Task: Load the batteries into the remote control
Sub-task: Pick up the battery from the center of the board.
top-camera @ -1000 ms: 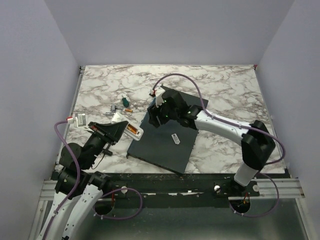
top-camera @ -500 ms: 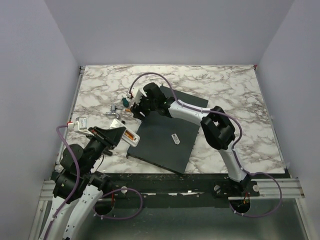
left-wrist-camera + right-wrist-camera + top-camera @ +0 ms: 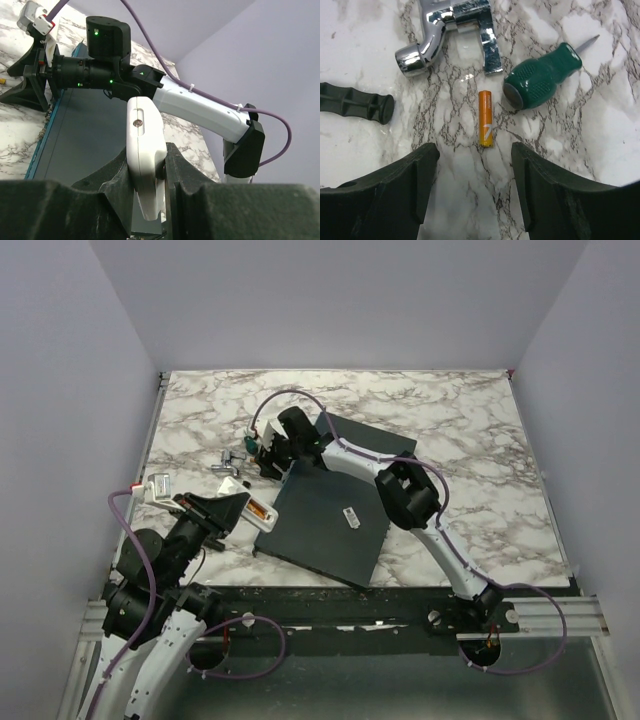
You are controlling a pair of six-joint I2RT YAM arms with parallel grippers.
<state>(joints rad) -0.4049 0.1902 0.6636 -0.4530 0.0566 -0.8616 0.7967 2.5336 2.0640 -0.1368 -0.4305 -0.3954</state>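
Two hands are at work over a marble table (image 3: 450,410), where a dark grey slab (image 3: 320,530) lies at an angle. The right hand (image 3: 474,150) has reached past the slab's far-left corner and hangs spread over bare marble, holding nothing. The left hand (image 3: 150,165), near the table's front left, pinches the white remote (image 3: 145,135) by its sides, one end sticking out. Below the right hand lie a chrome tap fitting (image 3: 445,35), a green-handled screwdriver (image 3: 540,77) and a black grip (image 3: 355,102). One orange battery (image 3: 486,118) lies flat on the table just beside the screwdriver, in line with the gap between the spread fingers.
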